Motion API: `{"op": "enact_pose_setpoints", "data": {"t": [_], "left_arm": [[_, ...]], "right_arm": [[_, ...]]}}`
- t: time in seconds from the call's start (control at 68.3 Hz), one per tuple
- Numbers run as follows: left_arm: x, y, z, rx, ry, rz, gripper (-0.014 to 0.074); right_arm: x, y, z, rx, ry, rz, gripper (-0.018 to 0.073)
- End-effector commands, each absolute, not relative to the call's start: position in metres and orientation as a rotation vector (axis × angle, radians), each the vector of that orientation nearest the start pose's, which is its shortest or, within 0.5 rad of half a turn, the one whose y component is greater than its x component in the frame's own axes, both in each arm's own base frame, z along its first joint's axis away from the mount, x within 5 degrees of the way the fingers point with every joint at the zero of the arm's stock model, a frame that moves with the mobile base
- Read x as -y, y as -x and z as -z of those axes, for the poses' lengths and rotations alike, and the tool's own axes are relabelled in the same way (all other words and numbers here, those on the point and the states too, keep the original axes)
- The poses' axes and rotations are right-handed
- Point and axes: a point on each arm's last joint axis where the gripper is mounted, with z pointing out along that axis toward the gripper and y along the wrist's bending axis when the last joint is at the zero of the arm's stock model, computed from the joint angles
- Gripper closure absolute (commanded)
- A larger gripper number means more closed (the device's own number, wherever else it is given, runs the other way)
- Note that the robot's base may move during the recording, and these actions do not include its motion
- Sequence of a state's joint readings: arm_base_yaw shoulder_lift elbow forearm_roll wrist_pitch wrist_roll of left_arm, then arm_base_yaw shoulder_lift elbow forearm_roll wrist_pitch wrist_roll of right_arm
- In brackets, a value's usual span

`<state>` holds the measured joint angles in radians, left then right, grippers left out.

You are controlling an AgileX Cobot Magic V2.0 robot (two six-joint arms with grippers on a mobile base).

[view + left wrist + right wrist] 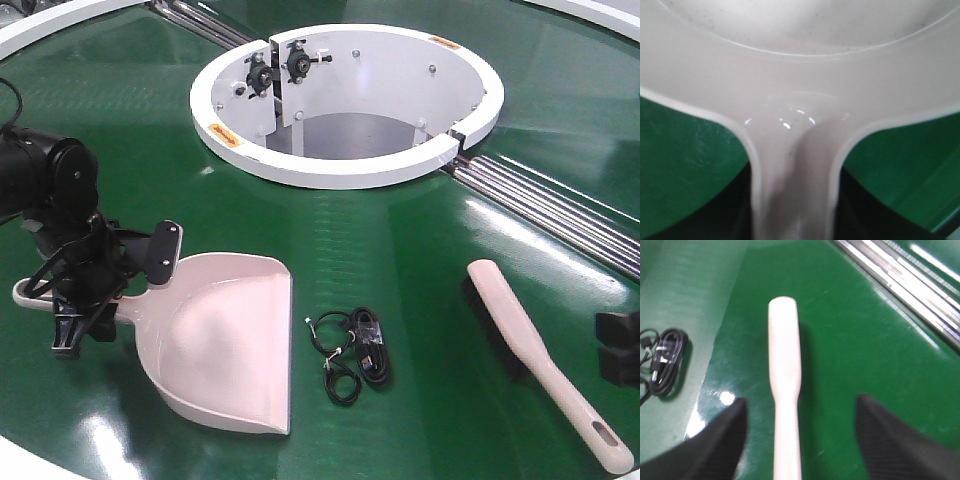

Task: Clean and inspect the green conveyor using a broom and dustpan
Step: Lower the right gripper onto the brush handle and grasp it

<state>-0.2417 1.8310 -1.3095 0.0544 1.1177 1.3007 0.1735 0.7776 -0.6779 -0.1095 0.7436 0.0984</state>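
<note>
green conveyor looks unswept: cable coil lies lower centre. left gripper jaws clamped on dustpan handle; right gripper jaws apart, still short of broom. sweeping remains.

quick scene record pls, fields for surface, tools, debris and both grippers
surface: green conveyor, white ring opening
dustpan: flat on conveyor
broom: flat on conveyor
debris: black cable bundle between dustpan and broom
left gripper: astride dustpan handle, grip unclear
right gripper: open, fingers above table, not yet around broom handle
</note>
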Motion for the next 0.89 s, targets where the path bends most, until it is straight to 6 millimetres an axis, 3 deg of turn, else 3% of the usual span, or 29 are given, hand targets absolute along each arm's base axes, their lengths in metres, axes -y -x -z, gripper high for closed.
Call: {"op": "enact_pose_setpoints", "data": {"t": [0.0, 0.454, 0.879], "left_arm": [[0.081, -0.337, -0.232, -2.192, -2.183, -0.11, 0.0604], [0.081, -0.337, -0.232, -2.192, -2.183, -0.11, 0.0604], [0.081, -0.337, -0.232, -2.192, -2.183, -0.11, 0.0604]], "right_arm": [[-0.022, -0.16, -0.321, -2.311, 0.153, 0.001, -0.0018], [-0.039, -0.242, -0.3, -2.774, 0.252, 0.052, -0.0003], [-0.048, -0.277, -0.245, -2.978, 0.304, 0.043, 0.0042]]}}
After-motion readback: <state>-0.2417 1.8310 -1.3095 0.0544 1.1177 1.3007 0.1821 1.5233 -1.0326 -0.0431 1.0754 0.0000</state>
